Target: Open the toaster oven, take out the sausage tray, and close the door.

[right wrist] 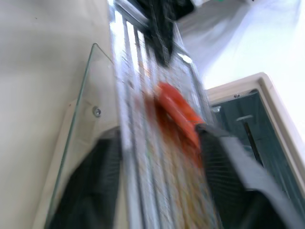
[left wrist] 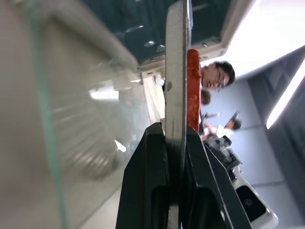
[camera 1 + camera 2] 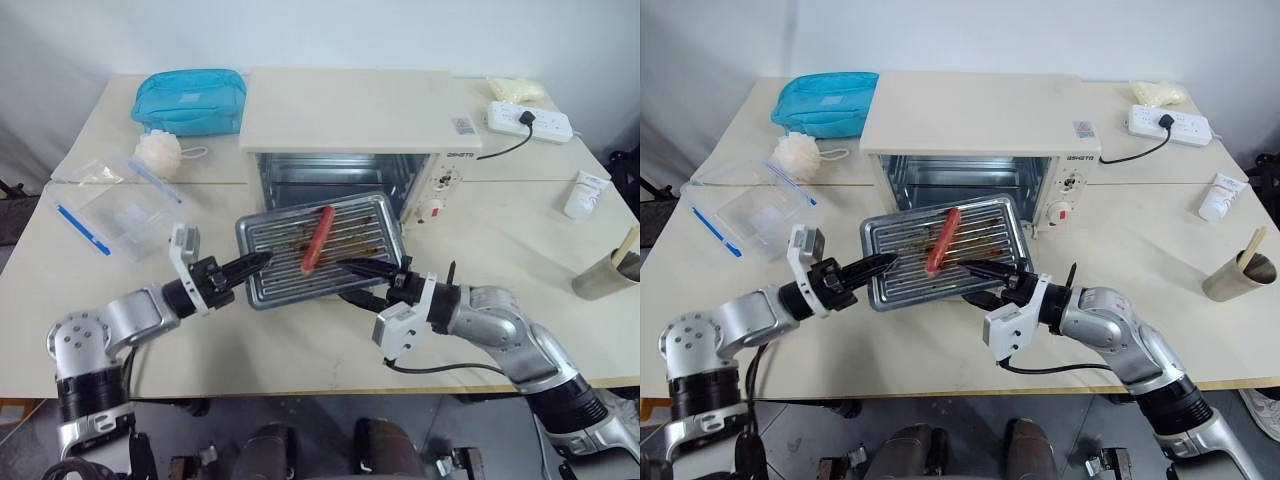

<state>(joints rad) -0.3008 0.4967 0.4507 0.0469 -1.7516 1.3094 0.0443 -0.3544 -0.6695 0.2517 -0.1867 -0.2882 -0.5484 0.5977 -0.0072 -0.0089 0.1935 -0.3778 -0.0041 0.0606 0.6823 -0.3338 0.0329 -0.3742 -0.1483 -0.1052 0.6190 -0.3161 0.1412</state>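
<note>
Scene: toaster oven (image 3: 365, 115) on a pale table (image 3: 520, 260), door (image 1: 71, 143) dropped flat in front, cavity empty.
Tray: sausage tray (image 3: 320, 247) out of the oven, held above the lowered door, one red sausage (image 3: 317, 239) lying across the ridges near the middle.
Left gripper (image 3: 262, 260): clamped edge-on over the tray's left rim, fingers (image 2: 152, 181) pressed to either face of the metal.
Right gripper (image 3: 362, 285): spread wide at the tray's right-hand front edge, one finger above the rim and one below, no squeeze apparent.
Step in hand: handover of the tray's weight to the left side, likely ahead of setting it down.
Doing it well: tray kept level so the sausage stays put; right fingers drawn straight off the rim without nudging it; tray carried clear of the door's swing and lowered onto bare table on the left, short of the clear plastic box (image 3: 115, 215).
Risk: single-rim grip on greasy metal, so sag or twist probable if moved fast.
Remaining: tray down, then door lifted shut.
</note>
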